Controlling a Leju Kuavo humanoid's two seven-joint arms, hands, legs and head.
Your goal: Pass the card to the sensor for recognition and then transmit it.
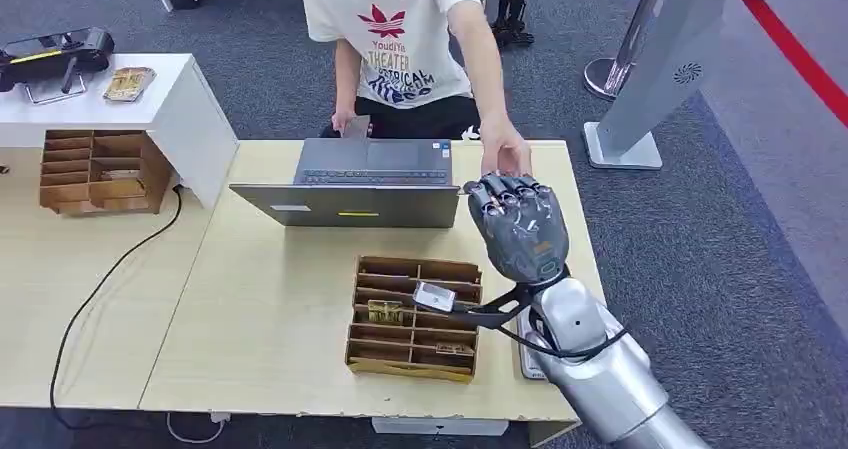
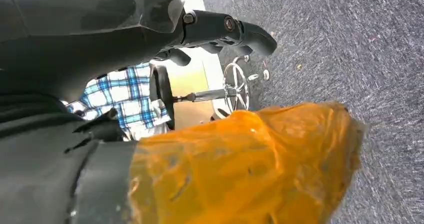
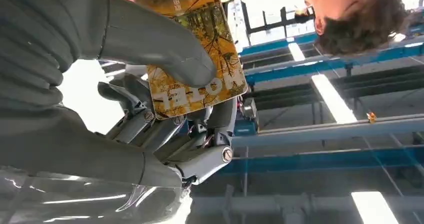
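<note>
A: Head view first. The right hand [image 1: 517,221] is raised over the far right of the surface [image 1: 270,299], back of the hand toward the camera, and a person's hand [image 1: 505,155] reaches in to meet it just above the fingers.

B: So this looks like the handover. Where's the card?

A: Hidden behind the palm from here. To do it well, I'd hold the arm steady and draw back only once the person has let go of the card. The laptop [image 1: 355,184] and the cardboard organizer [image 1: 415,315] sit nearby, so there's little room to drift.

B: Left wrist view?

A: The left hand [image 2: 220,32] hangs over grey carpet, its dark fingers held out, open. It seems to hold nothing. An orange plastic cover [image 2: 245,164] takes the foreground.

B: And the right wrist view?

A: It supplies what the head view lacks: the card [image 3: 192,49], yellow and printed, is pinched between the thick grey thumb and the darker fingers [image 3: 150,119].
</note>
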